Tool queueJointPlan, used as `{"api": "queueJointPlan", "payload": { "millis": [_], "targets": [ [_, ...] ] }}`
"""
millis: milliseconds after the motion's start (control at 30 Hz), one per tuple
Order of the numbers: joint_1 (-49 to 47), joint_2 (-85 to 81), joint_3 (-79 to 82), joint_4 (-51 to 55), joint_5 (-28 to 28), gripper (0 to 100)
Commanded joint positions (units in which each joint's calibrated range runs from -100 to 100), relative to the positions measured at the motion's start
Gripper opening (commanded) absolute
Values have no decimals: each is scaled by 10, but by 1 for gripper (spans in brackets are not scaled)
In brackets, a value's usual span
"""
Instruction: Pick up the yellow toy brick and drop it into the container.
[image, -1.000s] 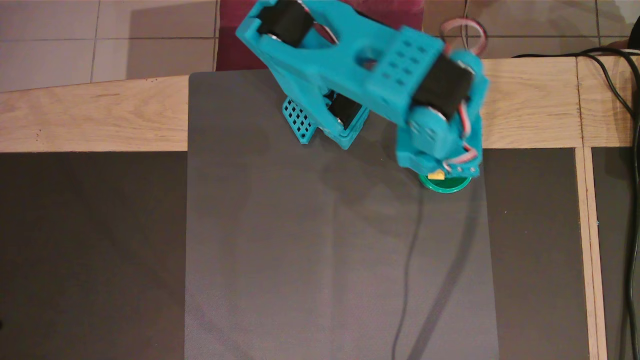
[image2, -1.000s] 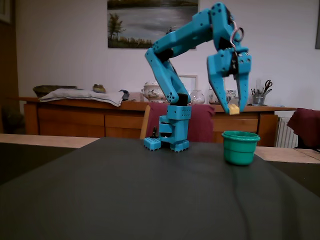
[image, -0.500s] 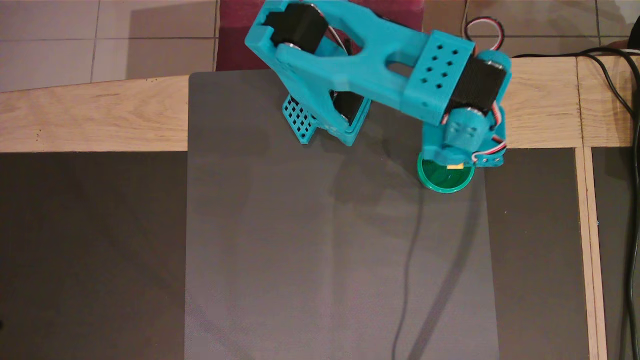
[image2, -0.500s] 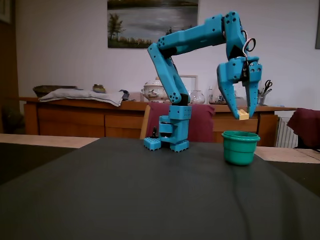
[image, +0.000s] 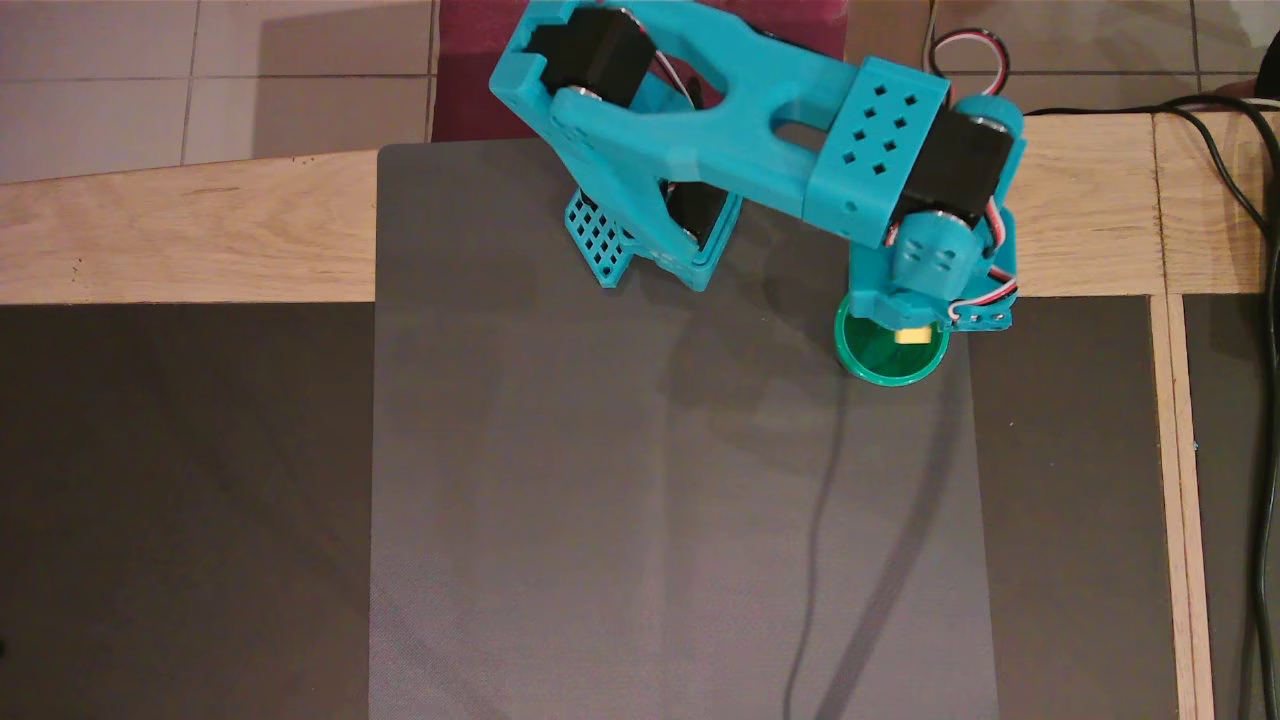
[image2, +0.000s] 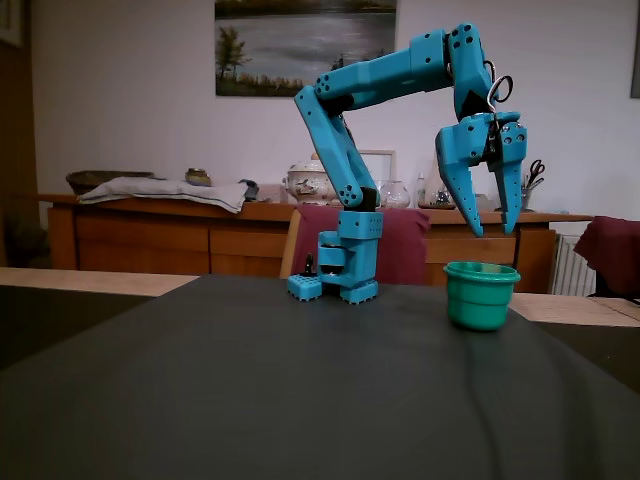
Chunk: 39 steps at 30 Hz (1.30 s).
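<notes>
Brick first: the small pale-yellow plastic toy brick (image: 909, 337) lies inside the round teal-green plastic cup (image: 868, 367), toward the edge nearest the arm in the overhead view, long axis running roughly left to right there. The fixed view hides it behind the cup's wall (image2: 478, 300). Directly above the cup hangs the turquoise two-finger gripper (image2: 493, 231), fingertips pointing down, well clear of the rim. Its jaws stand spread apart with nothing between them and touch nothing. Judged from this, the drop is done; what remains is only lifting the turquoise printed arm (image2: 375, 80) away without brushing the cup.
</notes>
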Motion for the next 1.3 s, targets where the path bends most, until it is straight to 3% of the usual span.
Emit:
{"api": "queueJointPlan", "payload": {
  "millis": [0,100,200,333,500,800,1033,1267],
  "targets": [
    [1,0,-3,2,2,10],
    [3,-7,-3,2,2,9],
    [6,-9,-11,2,1,0],
    [73,-27,-23,2,-4,0],
    [253,-152,-66,-2,-58,0],
    [609,-467,-44,-41,-98,0],
    [623,-660,187,-72,-100,0],
    [608,-685,403,-184,-102,0]
  ]
}}
